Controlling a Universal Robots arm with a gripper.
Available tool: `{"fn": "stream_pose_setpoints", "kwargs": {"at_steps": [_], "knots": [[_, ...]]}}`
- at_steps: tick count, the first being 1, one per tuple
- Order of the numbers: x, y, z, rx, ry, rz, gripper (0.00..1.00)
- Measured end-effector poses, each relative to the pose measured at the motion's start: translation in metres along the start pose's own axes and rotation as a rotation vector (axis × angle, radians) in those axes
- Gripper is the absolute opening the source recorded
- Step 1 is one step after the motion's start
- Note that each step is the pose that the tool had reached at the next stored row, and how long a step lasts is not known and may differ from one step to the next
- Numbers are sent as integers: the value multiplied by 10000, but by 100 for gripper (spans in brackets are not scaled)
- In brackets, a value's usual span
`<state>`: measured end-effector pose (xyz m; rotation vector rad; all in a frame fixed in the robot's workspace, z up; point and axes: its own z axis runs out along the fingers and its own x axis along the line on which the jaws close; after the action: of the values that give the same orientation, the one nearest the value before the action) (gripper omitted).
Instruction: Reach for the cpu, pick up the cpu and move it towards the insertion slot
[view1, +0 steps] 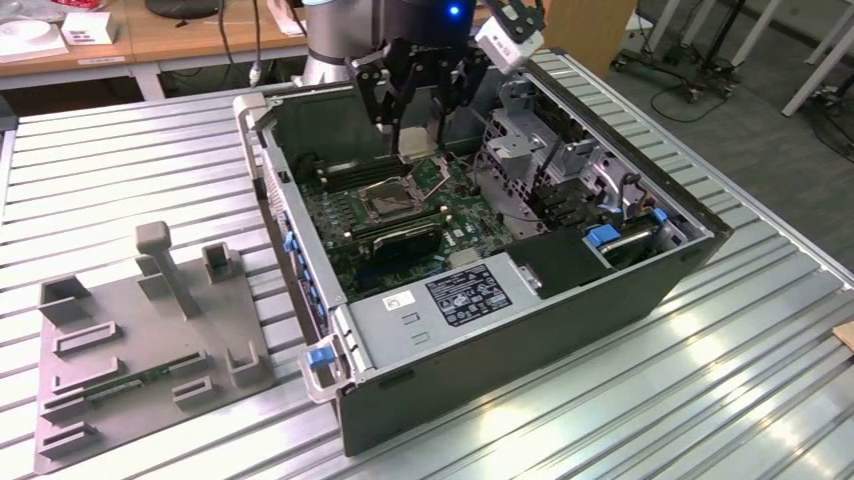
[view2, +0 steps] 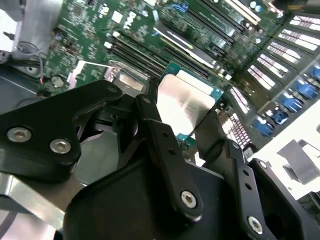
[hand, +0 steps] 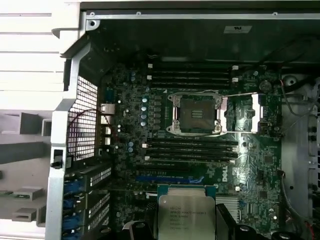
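Above the board beside the insertion slot (hand: 194, 114), gripper (view2: 186, 122) (fingers clamped) grips cpu (hand: 185, 212).

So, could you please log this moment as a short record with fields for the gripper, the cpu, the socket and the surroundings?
gripper: gripper above the open computer case, shut on the cpu
cpu: cpu held between the fingers, silvery face showing in both wrist views
insertion slot: insertion slot bare, dark centre exposed, frame swung open; cpu not yet over it
surroundings: grey tray on the table at the exterior view's left
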<state>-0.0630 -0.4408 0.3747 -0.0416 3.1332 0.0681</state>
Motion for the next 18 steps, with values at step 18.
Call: {"fn": "stream_pose_setpoints", "kwargs": {"at_steps": [18], "knots": [[-108, 152, 24, 2, -2, -1, 54]]}}
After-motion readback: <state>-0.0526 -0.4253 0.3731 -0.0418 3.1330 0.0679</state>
